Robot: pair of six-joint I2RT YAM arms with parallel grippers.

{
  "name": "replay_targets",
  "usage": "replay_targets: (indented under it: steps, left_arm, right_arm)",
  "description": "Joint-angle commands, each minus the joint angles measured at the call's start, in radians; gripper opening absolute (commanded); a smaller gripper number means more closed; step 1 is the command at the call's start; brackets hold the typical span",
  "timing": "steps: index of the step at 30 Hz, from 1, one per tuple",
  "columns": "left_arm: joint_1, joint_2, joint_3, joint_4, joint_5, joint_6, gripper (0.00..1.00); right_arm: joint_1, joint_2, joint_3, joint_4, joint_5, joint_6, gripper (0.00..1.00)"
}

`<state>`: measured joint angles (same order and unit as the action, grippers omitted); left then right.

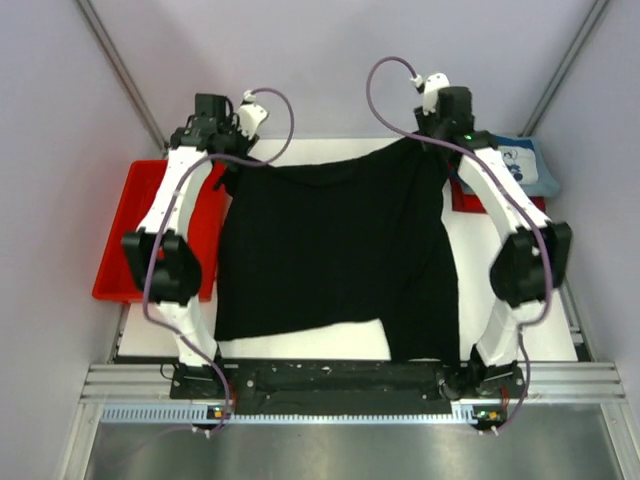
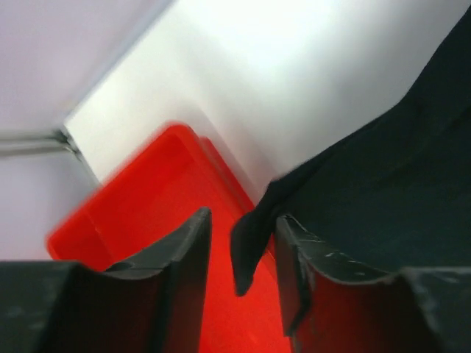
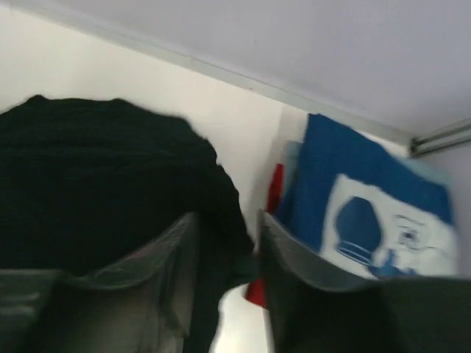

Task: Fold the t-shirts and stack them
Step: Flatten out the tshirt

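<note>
Folding is only starting, I think: jaws of both arms are at far corners of the black t-shirt (image 1: 335,250), the blue t-shirt (image 1: 525,165) is lying far right.

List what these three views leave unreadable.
- Red cloth shirt: mostly hidden; right arm covers it in top view, blue printed cloth shirt in right wrist view.
- Whether left pincer clamps large black cloth t-shirt: left wrist view blurred.

Bare table (image 1: 330,150) strip beyond the black t-shirt (image 1: 335,250); red tray (image 1: 115,250) left, blue t-shirt (image 1: 525,165) right.
</note>
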<state>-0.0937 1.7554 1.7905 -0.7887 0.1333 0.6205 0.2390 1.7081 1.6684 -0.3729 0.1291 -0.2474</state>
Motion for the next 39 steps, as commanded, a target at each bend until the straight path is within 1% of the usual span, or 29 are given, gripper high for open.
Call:
replay_targets:
  steps: [1, 2, 3, 4, 5, 8, 10, 12, 15, 16, 18, 20, 24, 26, 29, 31, 36, 39]
  left_arm:
    - [0.002, 0.234, 0.310, 0.047, -0.123, -0.074, 0.52]
    - [-0.001, 0.262, 0.355, 0.004, -0.124, -0.077, 0.55]
    - [-0.003, 0.271, 0.377, -0.024, -0.113, -0.074, 0.58]
    - [-0.006, 0.250, 0.360, -0.036, -0.092, -0.067, 0.59]
    - [-0.008, 0.218, 0.318, -0.027, -0.055, -0.055, 0.60]
    - [-0.029, 0.060, 0.102, 0.003, 0.053, 0.034, 0.61]
    - [-0.055, -0.057, -0.049, -0.010, 0.116, 0.128, 0.61]
    - [-0.080, -0.167, -0.217, -0.058, 0.167, 0.215, 0.60]
    - [-0.115, -0.313, -0.400, -0.171, 0.209, 0.315, 0.61]
    - [-0.124, -0.354, -0.461, -0.202, 0.221, 0.340, 0.61]
    - [-0.130, -0.430, -0.575, -0.253, 0.238, 0.376, 0.61]
    - [-0.138, -0.499, -0.695, -0.276, 0.224, 0.404, 0.63]
    - [-0.144, -0.623, -0.929, -0.262, 0.174, 0.439, 0.65]
    - [-0.146, -0.646, -1.018, -0.224, 0.129, 0.435, 0.66]
    - [-0.147, -0.643, -1.106, -0.169, 0.069, 0.417, 0.66]
    - [-0.150, -0.622, -1.138, -0.150, 0.039, 0.407, 0.66]
    - [-0.158, -0.550, -1.204, -0.026, -0.066, 0.363, 0.66]
    - [-0.158, -0.510, -1.218, 0.029, -0.090, 0.343, 0.62]
  right_arm:
    - [-0.006, 0.229, 0.336, -0.136, 0.128, 0.048, 0.59]
    - [-0.004, 0.260, 0.396, -0.193, 0.148, 0.056, 0.65]
    - [-0.006, 0.266, 0.421, -0.243, 0.167, 0.068, 0.68]
    - [-0.004, 0.249, 0.401, -0.264, 0.179, 0.082, 0.68]
    - [-0.004, 0.211, 0.346, -0.268, 0.181, 0.098, 0.69]
    - [-0.004, 0.051, 0.136, -0.265, 0.146, 0.187, 0.69]
    - [-0.006, -0.068, -0.025, -0.252, 0.104, 0.273, 0.69]
    - [-0.003, -0.183, -0.181, -0.236, 0.083, 0.383, 0.69]
    - [-0.006, -0.332, -0.398, -0.230, 0.055, 0.540, 0.71]
    - [-0.004, -0.370, -0.456, -0.230, 0.035, 0.578, 0.73]
    - [-0.004, -0.467, -0.592, -0.230, 0.035, 0.634, 0.73]
    - [-0.006, -0.539, -0.712, -0.227, 0.052, 0.709, 0.73]
    - [-0.004, -0.655, -0.912, -0.238, 0.060, 0.856, 0.70]
    - [-0.004, -0.708, -0.998, -0.239, 0.037, 0.930, 0.68]
    - [-0.003, -0.731, -1.081, -0.244, 0.007, 1.019, 0.68]
    - [0.003, -0.708, -1.111, -0.247, 0.020, 1.057, 0.68]
    - [0.022, -0.604, -1.162, -0.248, 0.046, 1.132, 0.69]
    - [0.020, -0.556, -1.214, -0.195, 0.031, 1.155, 0.69]
